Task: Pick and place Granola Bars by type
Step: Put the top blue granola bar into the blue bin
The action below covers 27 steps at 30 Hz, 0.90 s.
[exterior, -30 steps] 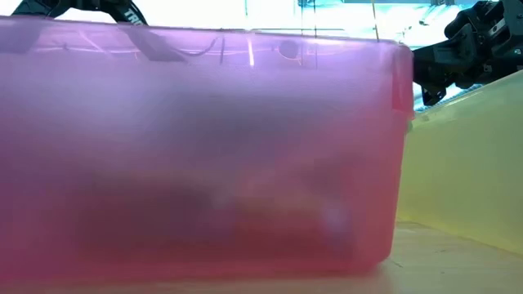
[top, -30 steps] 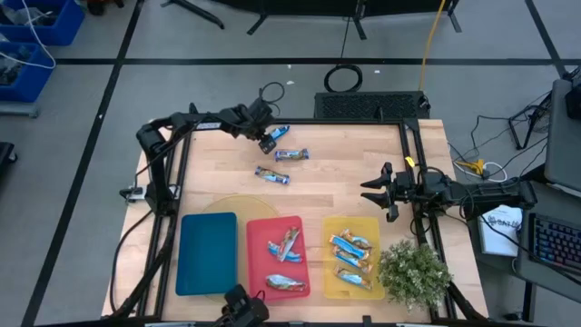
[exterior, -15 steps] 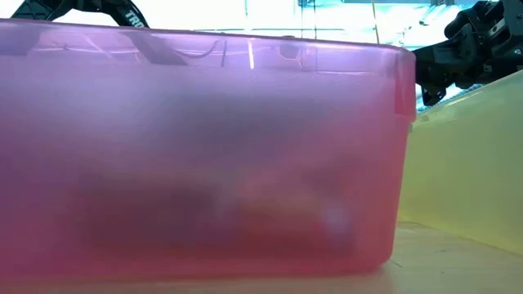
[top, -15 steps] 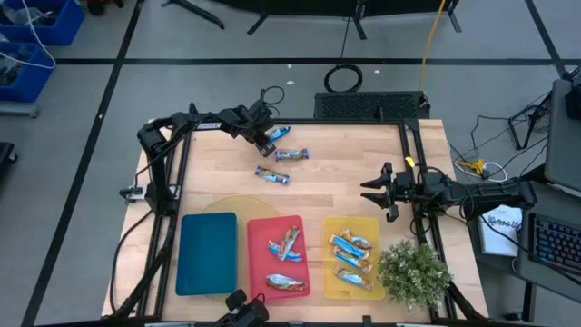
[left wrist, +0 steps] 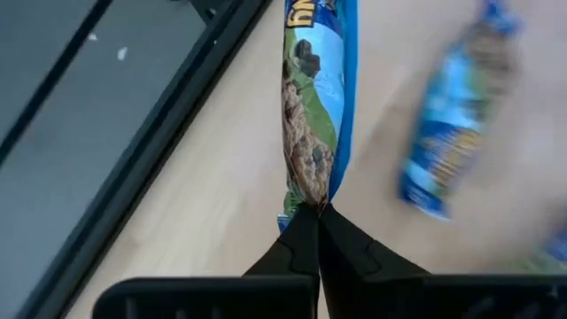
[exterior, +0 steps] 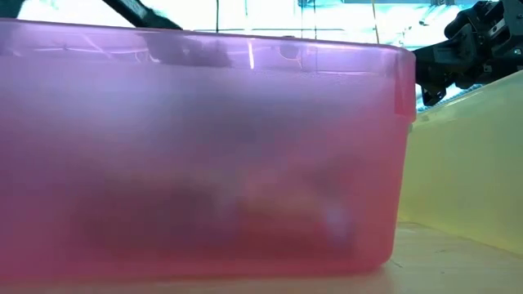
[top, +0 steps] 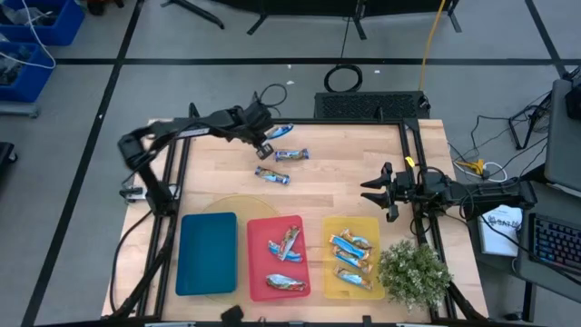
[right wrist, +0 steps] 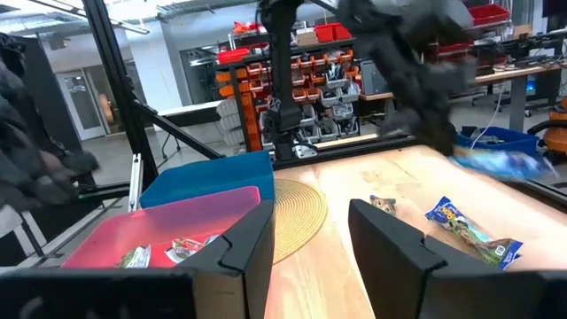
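Now left claw (left wrist: 316, 217) pinching granola bar (left wrist: 317, 106)

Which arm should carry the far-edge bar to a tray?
Left. The left hand is shut on that granola bar; the right hand waits open near the yellow tray.
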Each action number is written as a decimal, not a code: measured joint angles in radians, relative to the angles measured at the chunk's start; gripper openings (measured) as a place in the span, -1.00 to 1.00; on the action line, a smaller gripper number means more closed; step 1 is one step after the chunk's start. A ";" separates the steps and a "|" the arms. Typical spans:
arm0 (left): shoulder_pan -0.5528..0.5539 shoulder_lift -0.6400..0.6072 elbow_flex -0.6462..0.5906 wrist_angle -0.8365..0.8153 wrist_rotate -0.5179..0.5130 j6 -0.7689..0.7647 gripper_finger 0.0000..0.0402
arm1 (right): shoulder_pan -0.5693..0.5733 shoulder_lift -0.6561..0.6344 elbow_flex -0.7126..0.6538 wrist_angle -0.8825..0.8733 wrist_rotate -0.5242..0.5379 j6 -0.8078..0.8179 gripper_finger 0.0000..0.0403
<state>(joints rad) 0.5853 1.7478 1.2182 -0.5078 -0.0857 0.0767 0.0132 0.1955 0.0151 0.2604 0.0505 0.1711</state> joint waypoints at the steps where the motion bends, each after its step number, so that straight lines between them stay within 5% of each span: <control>1: -0.020 -0.039 0.000 -0.042 -0.015 -0.005 -0.99 | 0.000 0.000 0.000 0.000 0.000 0.000 -0.32; 9: -0.333 -0.379 0.000 -0.525 -0.143 -0.265 -0.99 | 0.000 0.000 0.000 0.000 0.000 0.000 -0.32; 16: -0.786 -0.570 -0.007 -0.885 -0.136 -0.842 -1.00 | 0.000 0.000 0.000 0.000 0.000 0.000 -0.32; 22: -1.182 -0.617 -0.116 -0.856 -0.146 -1.225 -1.00 | 0.000 0.000 0.000 0.000 0.000 0.000 -0.32; 27: -1.345 -0.617 -0.254 -0.750 -0.161 -1.427 -1.00 | 0.000 0.000 0.000 0.000 0.000 0.000 -0.32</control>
<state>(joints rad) -0.7602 1.1313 0.9640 -1.2573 -0.2469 -1.3504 0.0130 0.1955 0.0151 0.2607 0.0505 0.1711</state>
